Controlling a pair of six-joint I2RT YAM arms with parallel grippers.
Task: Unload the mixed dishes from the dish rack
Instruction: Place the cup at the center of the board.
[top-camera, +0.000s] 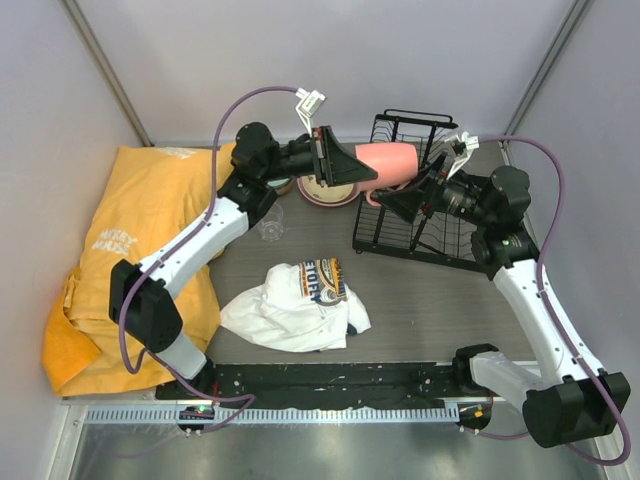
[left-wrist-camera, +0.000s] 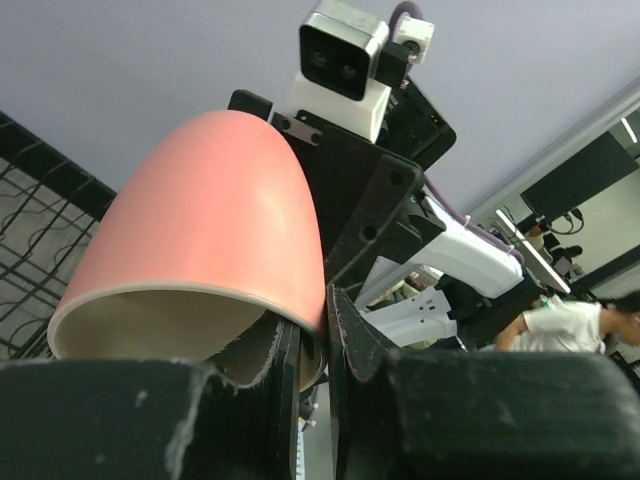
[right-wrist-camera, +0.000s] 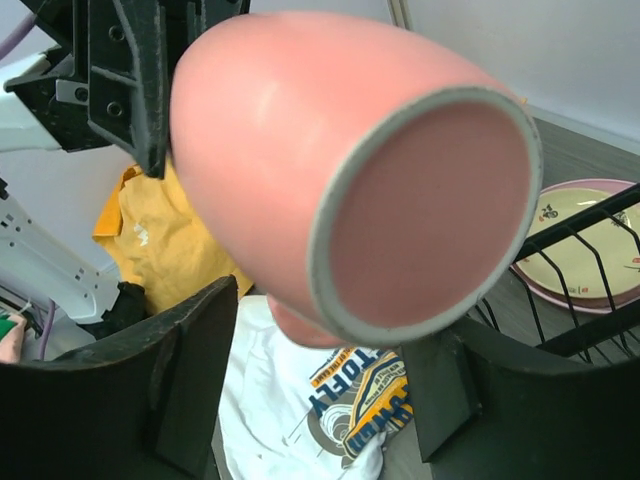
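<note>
The pink mug (top-camera: 390, 161) hangs in the air on its side over the left edge of the black wire dish rack (top-camera: 425, 215). My left gripper (top-camera: 350, 172) is shut on its rim, one finger inside and one outside, as the left wrist view shows (left-wrist-camera: 325, 335). The mug's body (left-wrist-camera: 210, 220) takes up the left-centre part of that view. My right gripper (top-camera: 393, 203) is open just below the mug's base (right-wrist-camera: 420, 210), its fingers (right-wrist-camera: 190, 370) spread on either side without closing on it. The rack holds no other dish that I can see.
The big pink plate with the cream patterned plate on it (top-camera: 330, 192) lies left of the rack, also in the right wrist view (right-wrist-camera: 590, 250). A clear glass (top-camera: 272, 226) stands nearer. The white printed T-shirt (top-camera: 300, 300) and a yellow cloth (top-camera: 130, 240) lie in front and to the left.
</note>
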